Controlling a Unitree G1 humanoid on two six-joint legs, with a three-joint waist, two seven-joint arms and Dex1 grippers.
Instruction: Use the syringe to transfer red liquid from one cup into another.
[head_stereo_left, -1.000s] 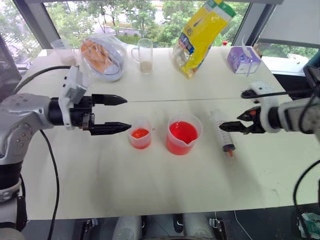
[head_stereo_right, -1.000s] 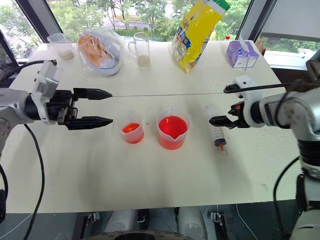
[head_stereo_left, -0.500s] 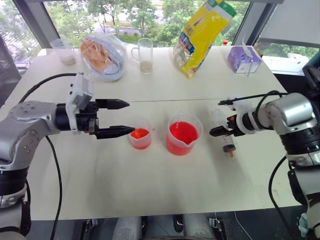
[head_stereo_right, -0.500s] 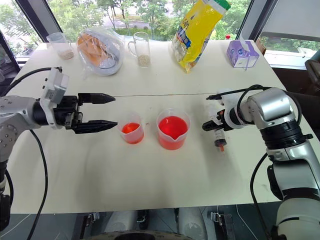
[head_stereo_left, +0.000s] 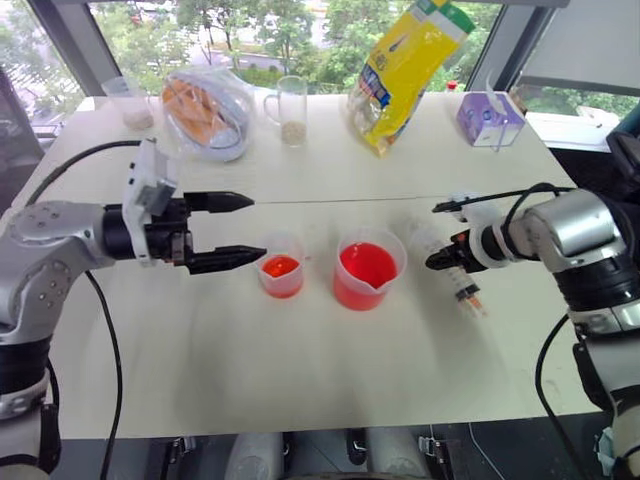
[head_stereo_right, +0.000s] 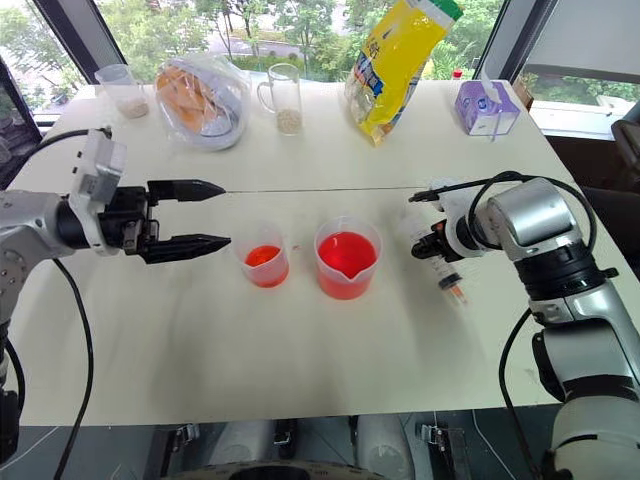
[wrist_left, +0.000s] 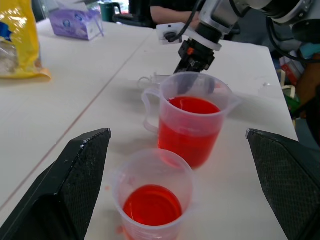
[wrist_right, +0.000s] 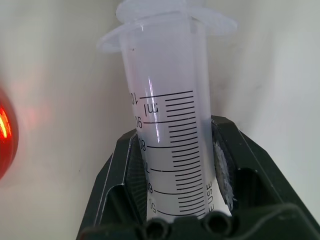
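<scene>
Left gripper (head_stereo_left: 240, 230) wide open, empty, centre-left of frame, beside small cup (head_stereo_left: 281, 268). Beaker (head_stereo_left: 367, 270) of red liquid (head_stereo_left: 366, 264) at centre. Right gripper (head_stereo_left: 440, 262) clamped on syringe (head_stereo_left: 462, 283), right of centre, on table (head_stereo_left: 300, 350).

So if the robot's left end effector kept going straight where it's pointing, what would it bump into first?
Probably the small clear cup of red liquid: the open left end effector points sideways at it, and in the wrist view the cup sits between the fingers, the spouted beaker behind it.
</scene>
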